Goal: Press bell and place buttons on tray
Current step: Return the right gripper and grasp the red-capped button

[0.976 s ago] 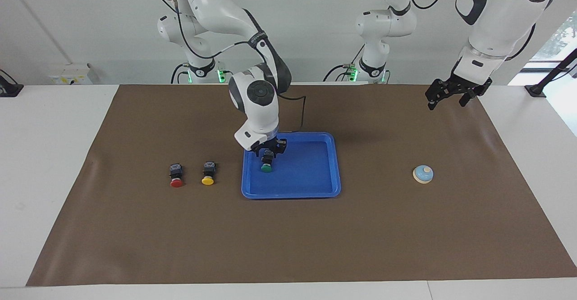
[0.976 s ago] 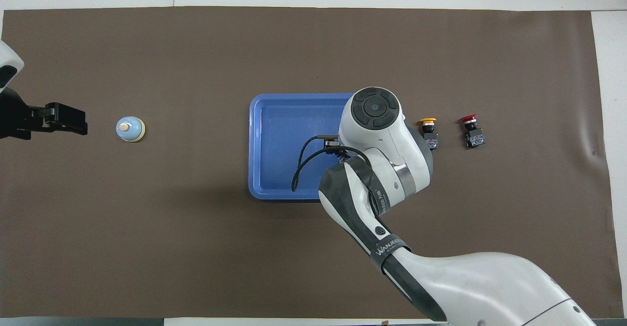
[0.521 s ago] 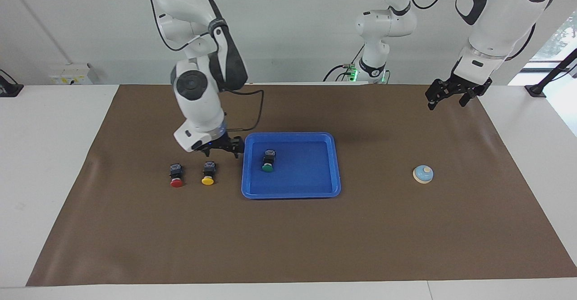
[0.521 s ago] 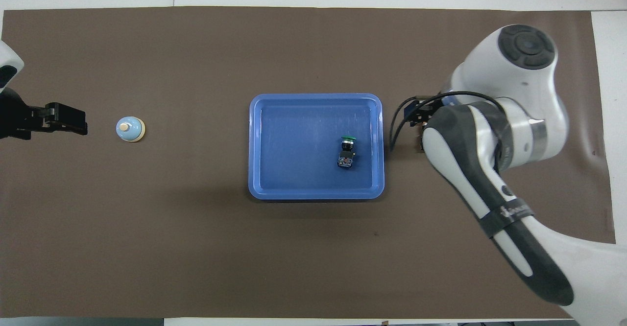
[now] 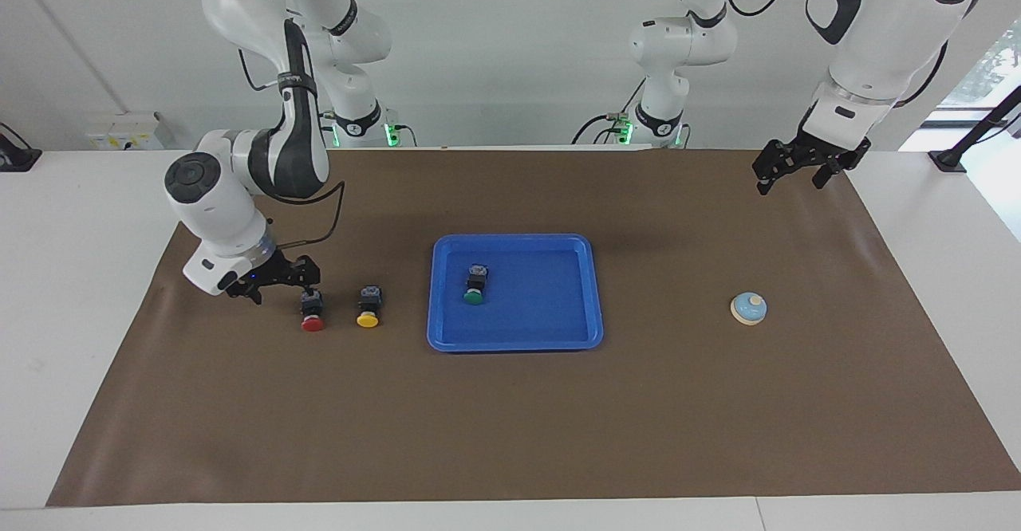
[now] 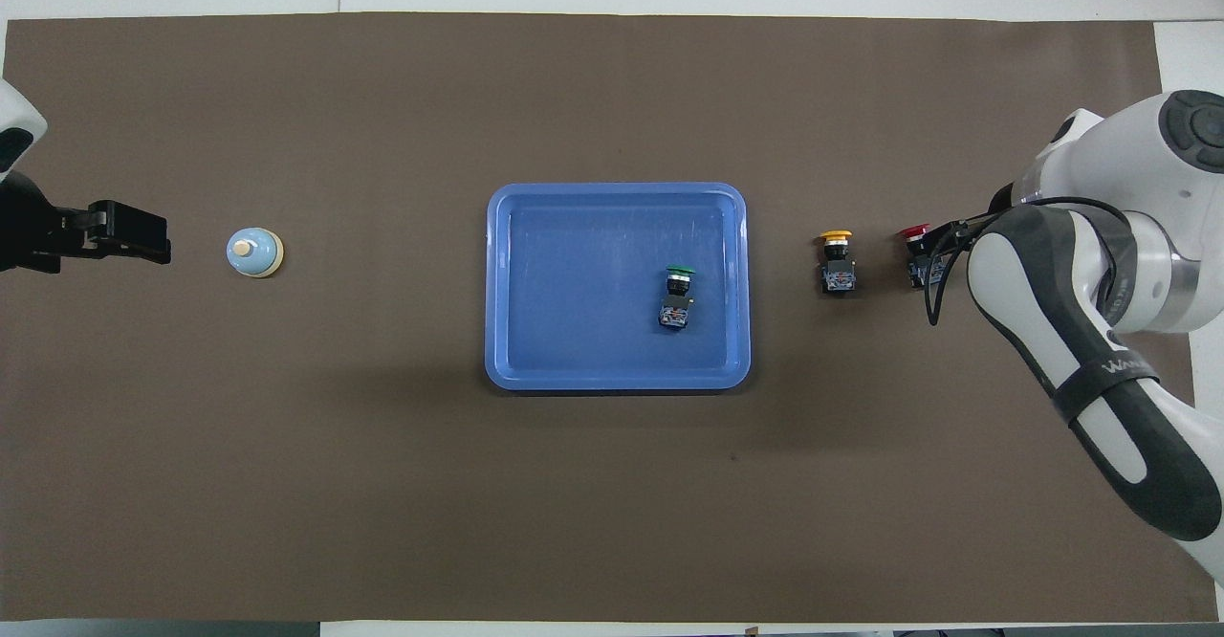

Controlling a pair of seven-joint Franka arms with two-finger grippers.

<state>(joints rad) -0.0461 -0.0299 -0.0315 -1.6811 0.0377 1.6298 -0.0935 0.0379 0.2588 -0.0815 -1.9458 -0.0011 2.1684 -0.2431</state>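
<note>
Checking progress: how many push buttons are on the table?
3. Green-capped black button in the blue plastic tray; yellow-capped button and red-capped button on the brown mat.

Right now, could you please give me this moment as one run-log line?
green button: in tray | red, yellow: on mat | right end effector: open, beside red | left: open, waiting | bell: untouched

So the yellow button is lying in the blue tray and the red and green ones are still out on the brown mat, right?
Not quite: the green button lies in the blue tray; the yellow button sits beside the red button on the brown mat, as the facing view shows.
</note>
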